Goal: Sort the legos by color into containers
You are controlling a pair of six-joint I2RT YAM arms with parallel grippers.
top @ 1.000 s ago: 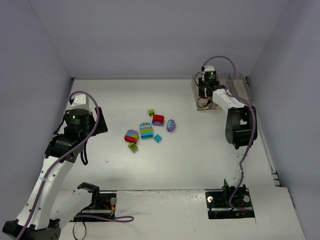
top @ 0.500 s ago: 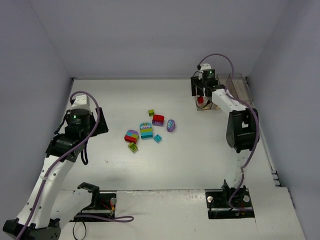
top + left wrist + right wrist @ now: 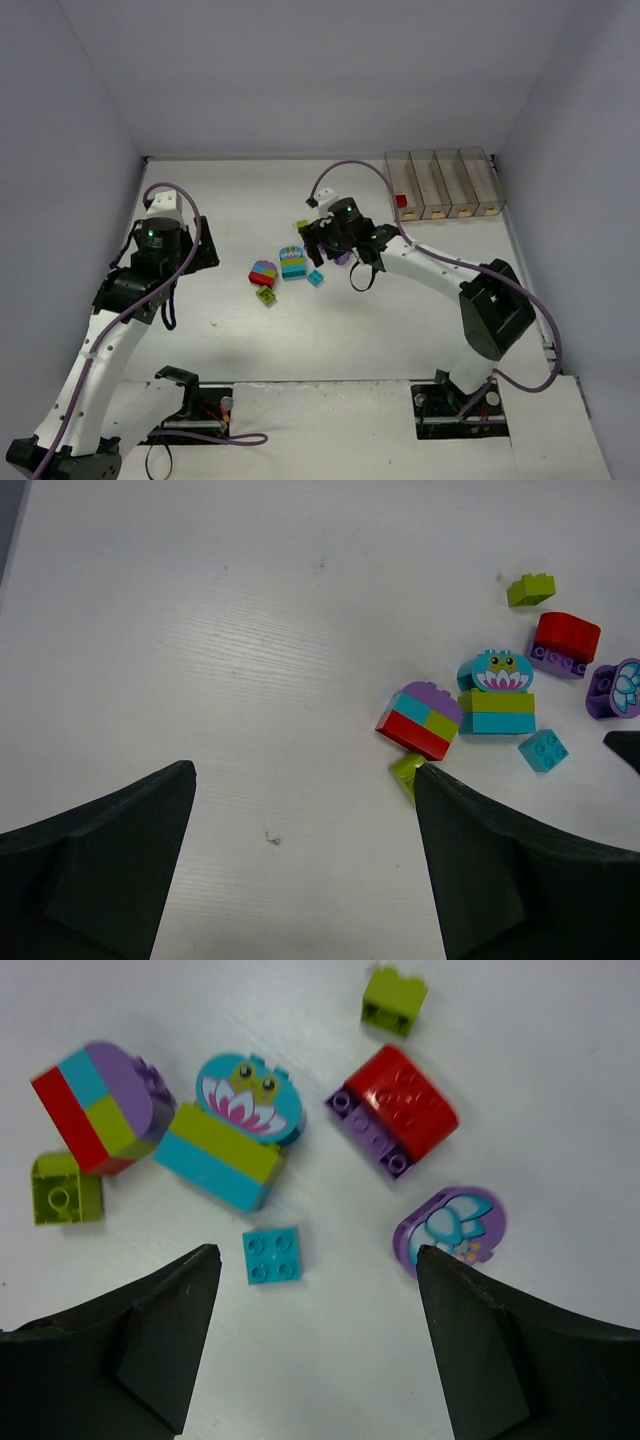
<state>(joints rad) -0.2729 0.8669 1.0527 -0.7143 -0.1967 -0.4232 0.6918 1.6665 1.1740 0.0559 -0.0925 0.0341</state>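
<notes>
The legos lie in a loose cluster mid-table: a frog-topped teal and lime stack (image 3: 232,1130), a red, teal, lime and purple stack (image 3: 95,1105), a red brick on a purple plate (image 3: 400,1108), a round purple brick (image 3: 450,1228), a small teal brick (image 3: 272,1256) and two lime bricks (image 3: 394,1000) (image 3: 64,1188). My right gripper (image 3: 317,1252) hangs open over the cluster, holding nothing, with the teal brick by its left finger. One red brick (image 3: 401,200) lies in the leftmost of the containers (image 3: 445,185). My left gripper (image 3: 303,770) is open and empty, left of the cluster.
The clear bins stand in a row at the far right against the back wall. The right arm (image 3: 430,265) stretches across the table from its base towards the cluster. Grey walls close in the table on three sides.
The right gripper opened at the leftmost bin and left a red brick there. The right arm then swung left to hover over the brick cluster. The left arm has stayed still.
</notes>
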